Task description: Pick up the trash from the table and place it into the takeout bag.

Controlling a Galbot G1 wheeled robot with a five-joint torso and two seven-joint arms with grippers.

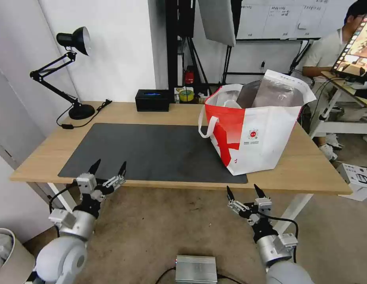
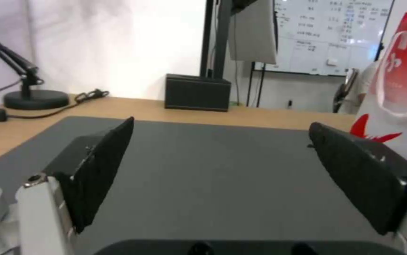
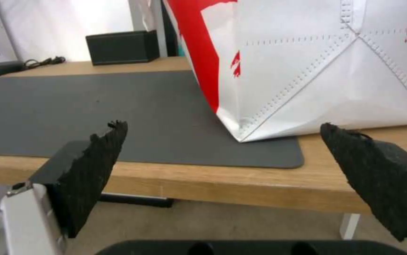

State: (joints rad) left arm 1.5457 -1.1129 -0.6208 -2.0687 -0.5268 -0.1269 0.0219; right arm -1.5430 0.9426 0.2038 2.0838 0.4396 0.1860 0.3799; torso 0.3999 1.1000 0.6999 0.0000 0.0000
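Note:
The takeout bag stands upright on the right part of the table, white and red with silver lining, its mouth open; its side also fills much of the right wrist view and shows at the edge of the left wrist view. The trash is out of view; the dark grey mat lies bare. My left gripper hovers open at the table's front left edge. My right gripper hangs open just above the table's front edge, near the bag's corner. Nothing is between either gripper's fingers.
A black desk lamp stands at the back left with its cord on the wood. A black box sits at the back centre. A grey metal unit lies on the floor between my arms. A white bin stands low left.

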